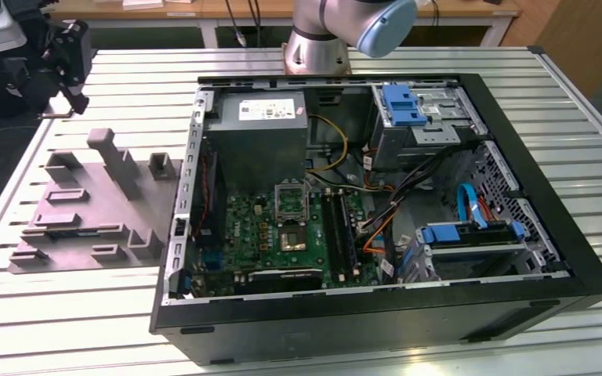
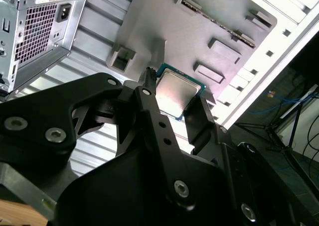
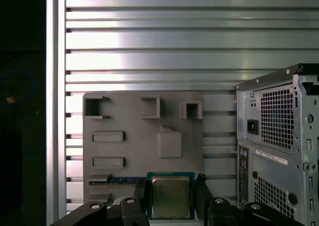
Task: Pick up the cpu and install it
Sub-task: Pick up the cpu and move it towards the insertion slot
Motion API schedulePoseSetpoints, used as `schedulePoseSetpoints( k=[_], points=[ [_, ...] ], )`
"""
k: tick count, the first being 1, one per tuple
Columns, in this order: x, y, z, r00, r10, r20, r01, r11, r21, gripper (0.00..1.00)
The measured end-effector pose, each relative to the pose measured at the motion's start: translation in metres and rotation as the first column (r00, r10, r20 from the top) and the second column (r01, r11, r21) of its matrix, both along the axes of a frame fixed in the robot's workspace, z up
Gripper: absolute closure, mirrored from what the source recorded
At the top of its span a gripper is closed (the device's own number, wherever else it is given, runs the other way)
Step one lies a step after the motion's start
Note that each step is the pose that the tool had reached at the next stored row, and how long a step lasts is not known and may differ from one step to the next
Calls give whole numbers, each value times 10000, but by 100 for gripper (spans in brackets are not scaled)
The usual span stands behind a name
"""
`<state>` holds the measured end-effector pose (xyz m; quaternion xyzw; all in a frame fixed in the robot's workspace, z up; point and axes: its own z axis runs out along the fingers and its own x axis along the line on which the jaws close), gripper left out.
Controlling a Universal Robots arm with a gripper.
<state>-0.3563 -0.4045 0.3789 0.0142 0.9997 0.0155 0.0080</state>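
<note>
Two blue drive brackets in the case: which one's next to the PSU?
The upper blue bracket, just to the exterior view's right of the grey power supply. The lower blue bracket sits beyond the cables.

No text can be read with certainty. In the exterior view a white label with dark print lies on the upward face of the grey power supply inside the open computer case; its lines are too small to make out. In the first wrist view a narrow white sticker with tiny print sits on the case's rear panel near the power socket, equally illegible. The cpu shows faint marks on its metal top that cannot be deciphered
</note>
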Motion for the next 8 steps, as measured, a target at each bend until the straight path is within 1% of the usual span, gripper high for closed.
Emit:
schedulePoseSetpoints(
  k=[8],
  points=[
    [32, 0, 0, 10000, 1, 0, -1, 10000, 0, 53]
  ],
)
